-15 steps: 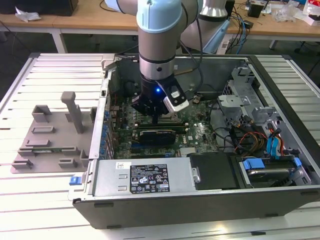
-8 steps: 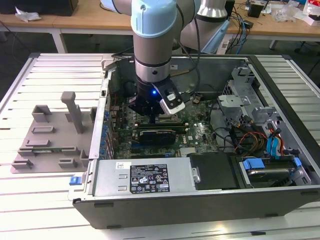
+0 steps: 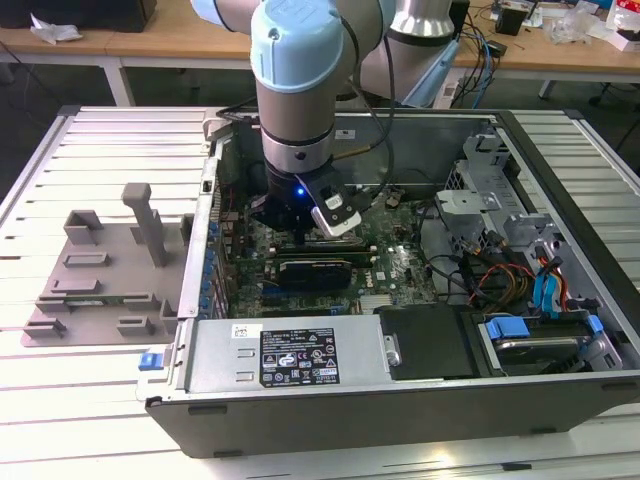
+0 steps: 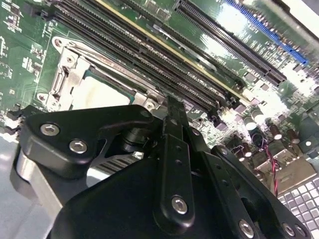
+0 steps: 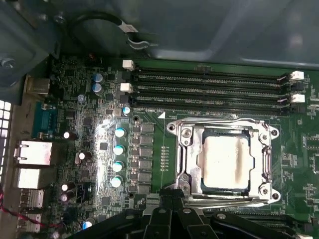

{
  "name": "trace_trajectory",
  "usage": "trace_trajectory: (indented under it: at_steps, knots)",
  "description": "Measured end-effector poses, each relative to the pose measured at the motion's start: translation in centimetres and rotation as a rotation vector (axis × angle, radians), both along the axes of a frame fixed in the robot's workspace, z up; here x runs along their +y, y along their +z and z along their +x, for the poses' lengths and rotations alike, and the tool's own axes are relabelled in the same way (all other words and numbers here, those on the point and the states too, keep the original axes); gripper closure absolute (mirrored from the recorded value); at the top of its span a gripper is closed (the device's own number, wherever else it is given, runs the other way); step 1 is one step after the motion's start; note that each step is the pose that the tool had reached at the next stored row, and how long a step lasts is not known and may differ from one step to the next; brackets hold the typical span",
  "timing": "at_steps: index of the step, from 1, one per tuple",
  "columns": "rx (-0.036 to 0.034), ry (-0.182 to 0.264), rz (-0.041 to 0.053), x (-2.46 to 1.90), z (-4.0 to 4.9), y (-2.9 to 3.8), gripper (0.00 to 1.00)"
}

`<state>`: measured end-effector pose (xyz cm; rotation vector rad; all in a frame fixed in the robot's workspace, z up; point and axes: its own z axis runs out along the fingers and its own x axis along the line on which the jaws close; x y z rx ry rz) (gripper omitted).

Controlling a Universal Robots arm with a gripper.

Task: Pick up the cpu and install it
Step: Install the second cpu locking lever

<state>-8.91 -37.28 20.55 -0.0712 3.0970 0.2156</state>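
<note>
The cpu (image 5: 223,162) already lies seated in its metal socket frame (image 5: 185,164) on the motherboard (image 5: 99,149), apparently installed, just beyond the claw (image 5: 172,211), whose fingers look drawn together on nothing, memory slots (image 5: 209,87) farther off.

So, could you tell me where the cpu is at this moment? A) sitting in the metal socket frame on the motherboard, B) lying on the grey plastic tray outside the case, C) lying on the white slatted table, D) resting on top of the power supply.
A: in the first wrist view the cpu lies flat inside the socket frame on the green motherboard, beside the memory slots.
</note>
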Motion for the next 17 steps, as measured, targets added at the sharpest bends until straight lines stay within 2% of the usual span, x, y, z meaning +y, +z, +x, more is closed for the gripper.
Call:
trace_trajectory:
  at_steps: [1,2,4,5,8,10,11,12,13,15,17]
  knots:
    - [-0.0012,0.0,0.0135,-0.01,-0.13,-0.21,0.89]
    - [-0.0019,0.0,0.0191,-0.01,-0.2,-0.37,0.89]
    - [-0.0024,0.0,0.024,-0.12,-0.26,-0.74,0.89]
    - [-0.0042,0.0,0.0313,-0.09,-0.23,-0.88,0.89]
    - [-0.0034,0.0,0.0331,-0.12,-0.25,-0.79,0.89]
    - [-0.0034,0.0,0.0324,-0.12,-0.25,-0.39,0.89]
    - [-0.0031,0.0,0.0321,-0.12,-0.23,0.28,0.89]
    - [-0.0032,-0.001,0.0317,-0.12,-0.19,1.36,0.89]
    - [-0.0033,-0.003,0.0317,-0.12,-0.09,2.09,0.89]
    - [-0.0027,-0.007,0.0293,-0.12,1.02,2.09,0.89]
    - [-0.0017,-0.011,0.0208,-0.09,2.21,2.07,0.89]
